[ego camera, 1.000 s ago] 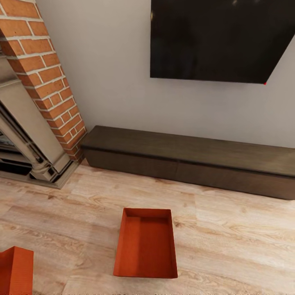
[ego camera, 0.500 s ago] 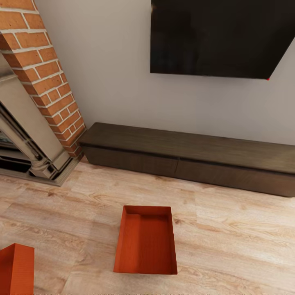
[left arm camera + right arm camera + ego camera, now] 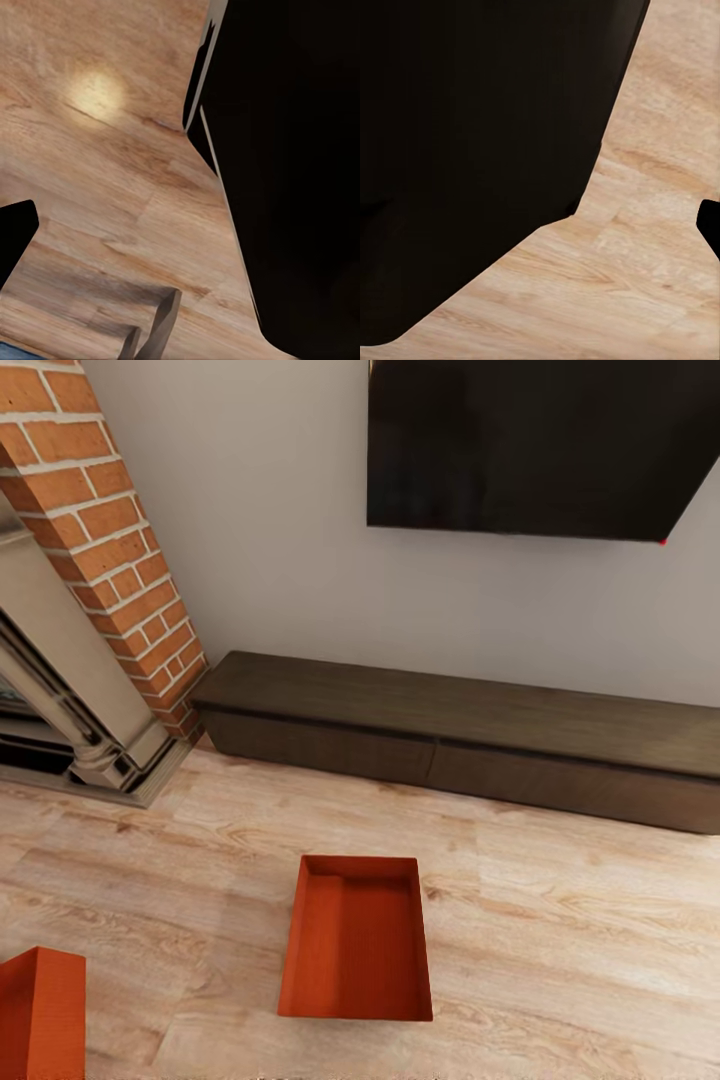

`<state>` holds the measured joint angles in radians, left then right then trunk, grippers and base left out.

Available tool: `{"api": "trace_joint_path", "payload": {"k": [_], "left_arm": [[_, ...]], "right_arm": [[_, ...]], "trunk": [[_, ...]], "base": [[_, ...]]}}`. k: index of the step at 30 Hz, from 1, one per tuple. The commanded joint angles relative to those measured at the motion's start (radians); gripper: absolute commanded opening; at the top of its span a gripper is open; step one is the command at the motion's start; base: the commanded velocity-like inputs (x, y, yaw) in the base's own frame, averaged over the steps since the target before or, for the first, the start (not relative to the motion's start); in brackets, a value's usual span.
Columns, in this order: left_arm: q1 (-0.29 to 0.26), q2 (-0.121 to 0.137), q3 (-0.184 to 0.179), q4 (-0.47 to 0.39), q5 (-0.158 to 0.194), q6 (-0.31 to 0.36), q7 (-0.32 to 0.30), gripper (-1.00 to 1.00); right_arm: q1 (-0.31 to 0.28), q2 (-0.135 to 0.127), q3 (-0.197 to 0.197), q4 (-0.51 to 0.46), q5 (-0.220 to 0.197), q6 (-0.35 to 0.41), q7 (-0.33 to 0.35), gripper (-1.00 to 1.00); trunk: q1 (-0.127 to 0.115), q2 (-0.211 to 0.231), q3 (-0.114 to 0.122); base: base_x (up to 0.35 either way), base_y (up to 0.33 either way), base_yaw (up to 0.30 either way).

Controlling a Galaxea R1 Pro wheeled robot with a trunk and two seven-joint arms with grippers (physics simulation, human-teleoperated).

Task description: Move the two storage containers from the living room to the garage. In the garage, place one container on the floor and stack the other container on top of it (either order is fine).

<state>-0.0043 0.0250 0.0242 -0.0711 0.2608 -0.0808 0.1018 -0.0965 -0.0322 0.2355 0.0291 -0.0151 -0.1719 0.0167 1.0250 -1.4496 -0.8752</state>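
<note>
Two storage containers sit on the living room's light wood-plank floor (image 3: 560, 960). The nearer-to-centre container (image 3: 357, 937) lies at about 6 o'clock in the head view, its open top facing up and its long side running away from the robot toward the low dark cabinet (image 3: 470, 740). The second container (image 3: 40, 1012) sits at about 8 o'clock, cut by the frame edge, well apart from the first. A red brick fireplace (image 3: 100, 550) stands at 10 o'clock and a black wall-mounted TV (image 3: 540, 445) hangs at 1 o'clock.

Both bins are orange-red, rectangular, with plain flat walls and a thin straight rim; the centre one is empty inside.

They are probably light, stiff plastic, so they should lift without sagging, but the smooth walls may be slippery and offer no handle. The best hold is likely the rim of a wall, pinched from above, preferably at the middle of a short wall so the bin hangs evenly; two arms on opposite walls would be steadier.

The wrist views show plank floor beside large dark shapes too close to make out, so I cannot tell whether either pincer is apart or together.
</note>
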Motion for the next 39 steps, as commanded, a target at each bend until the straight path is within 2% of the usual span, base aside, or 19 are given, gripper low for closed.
{"api": "trace_joint_path", "payload": {"k": [1,39], "left_arm": [[0.0,0.0,0.002,0.001,0.003,-0.003,0.001,1.0],[0.0,-0.001,0.005,0.002,0.007,-0.002,0.001,1.0]], "right_arm": [[-0.001,0.0,0.004,0.003,-0.002,-0.006,0.002,1.0],[-0.001,0.001,0.004,0.003,-0.002,-0.007,-0.01,1.0]], "trunk": [[0.0,0.0,-0.002],[0.0,0.0,-0.064]], "base": [[0.0,0.0,0.0],[0.0,0.0,0.0]]}}
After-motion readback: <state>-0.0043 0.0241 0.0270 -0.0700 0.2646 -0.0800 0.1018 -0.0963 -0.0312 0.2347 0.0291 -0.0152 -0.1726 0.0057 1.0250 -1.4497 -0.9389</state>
